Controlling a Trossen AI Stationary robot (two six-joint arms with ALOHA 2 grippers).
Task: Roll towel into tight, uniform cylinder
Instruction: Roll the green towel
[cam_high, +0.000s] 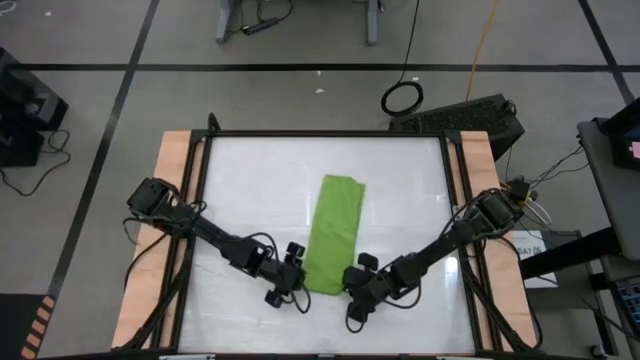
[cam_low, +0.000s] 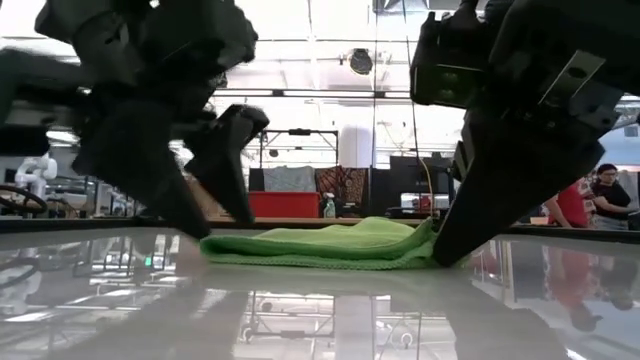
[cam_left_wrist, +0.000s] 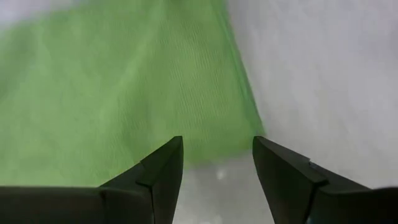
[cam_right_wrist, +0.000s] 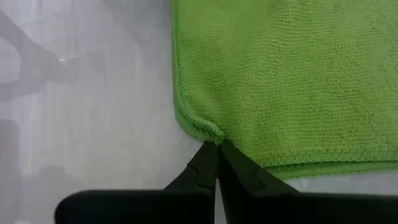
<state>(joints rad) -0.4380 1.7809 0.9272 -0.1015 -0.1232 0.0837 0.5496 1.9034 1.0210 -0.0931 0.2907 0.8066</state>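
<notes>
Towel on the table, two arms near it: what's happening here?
A lime-green towel lies folded into a long flat strip on the white table, not yet rolled. Both arms are at its near end. The right gripper is shut, its tips pinching the hem at one near corner. The left gripper is open and low over the table at the other near corner, with nothing between its fingers. It looks like the start of a roll.
</notes>
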